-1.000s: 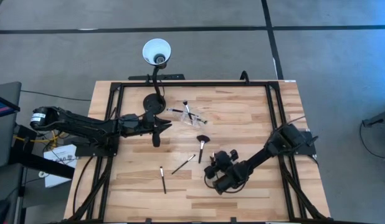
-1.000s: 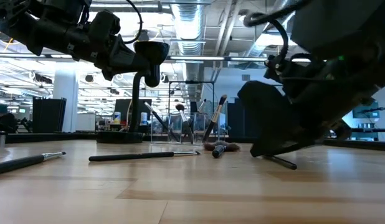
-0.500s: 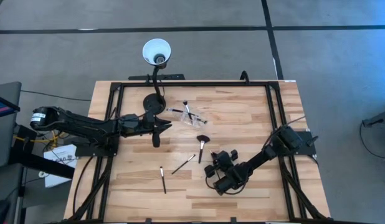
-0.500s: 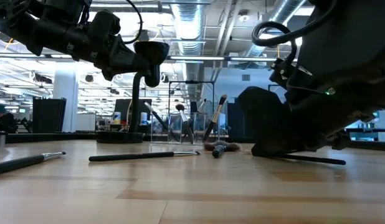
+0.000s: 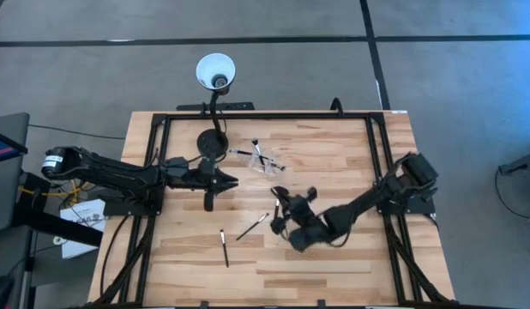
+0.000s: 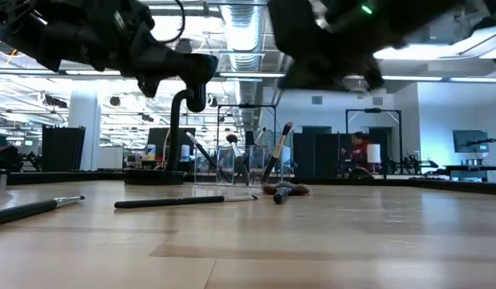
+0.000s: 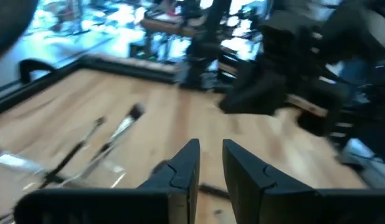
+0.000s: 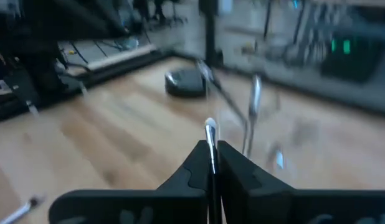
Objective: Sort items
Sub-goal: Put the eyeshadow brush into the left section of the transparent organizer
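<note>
A slim makeup brush (image 8: 210,138) is pinched between the fingers of the right claw (image 5: 280,209), which is raised above the middle of the tabletop (image 5: 334,154), with the fan brush (image 6: 282,191) lying under it. At its 8 o'clock two more brushes (image 5: 252,227) (image 5: 223,246) are laid well apart, and at its 11 o'clock a clear holder (image 5: 258,158) with brushes is set beside the lamp base (image 5: 211,142). The left claw (image 5: 228,180), slightly spread and empty, is held near that base
</note>
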Motion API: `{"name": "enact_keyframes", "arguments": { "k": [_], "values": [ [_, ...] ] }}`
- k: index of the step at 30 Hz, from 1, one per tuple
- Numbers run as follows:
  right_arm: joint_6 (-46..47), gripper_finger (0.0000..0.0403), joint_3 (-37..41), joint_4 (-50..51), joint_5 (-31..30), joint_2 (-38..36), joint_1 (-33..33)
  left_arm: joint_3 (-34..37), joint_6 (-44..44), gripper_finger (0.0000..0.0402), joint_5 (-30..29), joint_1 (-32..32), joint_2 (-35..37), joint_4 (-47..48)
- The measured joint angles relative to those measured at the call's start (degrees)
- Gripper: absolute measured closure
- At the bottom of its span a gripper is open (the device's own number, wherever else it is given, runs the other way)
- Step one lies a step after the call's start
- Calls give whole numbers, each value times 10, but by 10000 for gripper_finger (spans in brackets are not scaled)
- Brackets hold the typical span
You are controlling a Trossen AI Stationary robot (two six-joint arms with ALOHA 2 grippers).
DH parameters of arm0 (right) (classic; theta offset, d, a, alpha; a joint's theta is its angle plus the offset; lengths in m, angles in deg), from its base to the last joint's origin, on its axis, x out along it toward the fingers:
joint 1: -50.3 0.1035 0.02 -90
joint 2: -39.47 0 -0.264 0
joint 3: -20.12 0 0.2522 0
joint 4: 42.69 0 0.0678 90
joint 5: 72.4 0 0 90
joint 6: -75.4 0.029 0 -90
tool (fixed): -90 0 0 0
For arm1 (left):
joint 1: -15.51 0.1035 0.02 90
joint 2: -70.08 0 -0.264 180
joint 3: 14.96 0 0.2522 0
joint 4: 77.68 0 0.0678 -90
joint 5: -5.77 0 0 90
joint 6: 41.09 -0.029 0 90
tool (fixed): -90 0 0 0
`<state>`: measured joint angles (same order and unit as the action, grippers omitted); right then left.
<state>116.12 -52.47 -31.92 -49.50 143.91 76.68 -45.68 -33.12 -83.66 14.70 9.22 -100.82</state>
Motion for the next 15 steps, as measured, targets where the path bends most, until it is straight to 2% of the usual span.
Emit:
{"name": "enact_keyframes", "arguments": {
  "k": [3, 7, 10, 15],
  "values": [
    [-193, 394, 0, -142, 37, -19, -34, 0, -1, 334, 9, -15, 0, -19],
    [-381, 388, 0, -310, 167, -24, -83, 0, -5, 334, 9, -23, 0, -21],
    [-449, 394, 0, -405, 279, -27, -116, 0, -6, 334, 8, -23, 0, -21],
    [-481, 395, -1, -548, 445, -27, -156, 0, -7, 334, 8, -23, 0, -26]
  ]
}}
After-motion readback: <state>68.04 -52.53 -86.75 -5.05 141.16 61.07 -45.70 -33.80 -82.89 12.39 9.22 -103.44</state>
